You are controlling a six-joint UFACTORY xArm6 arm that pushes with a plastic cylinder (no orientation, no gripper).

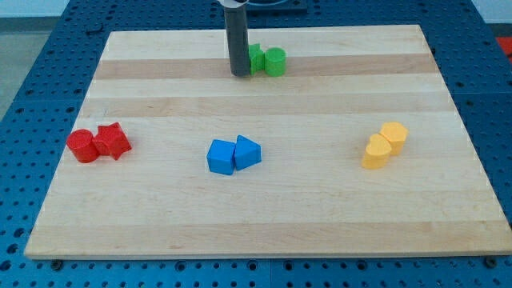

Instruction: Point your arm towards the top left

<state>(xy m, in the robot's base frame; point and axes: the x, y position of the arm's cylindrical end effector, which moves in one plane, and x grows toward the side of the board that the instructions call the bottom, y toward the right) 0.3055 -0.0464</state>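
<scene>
Blue perforated bench is seen at all edges of the view; on it lies a pale wooden board, approx. trapezoid in view, grain bands running left-right.

Dark rod enters from the view's top, approx. upright, just left of centre. My tip is set on the board near its top edge, touching or just beside the left side of the green pair; contact cannot be confirmed. No pincer is fitted, so no open/closed state can be told and nothing is held.

Blocks are grouped in 4 pairs, well apart from each other:

- Blue pair, centre-bottom of board: blue cube-like block on the left, blue wedge-like block touching it on the right.
- Red pair, near the board's left edge: red cylinder on the left, red star-like block touching on the right.
- Yellow pair, view's right: yellow block, shape unclear, lower-left; yellow hexagon-like block upper-right, touching.
- Green pair, top centre: green cylinder on the right; second green block on the left, partly hidden by the rod, shape not resolved.

Top left of the board is well left of my tip; the tip is nearer the top centre.
</scene>
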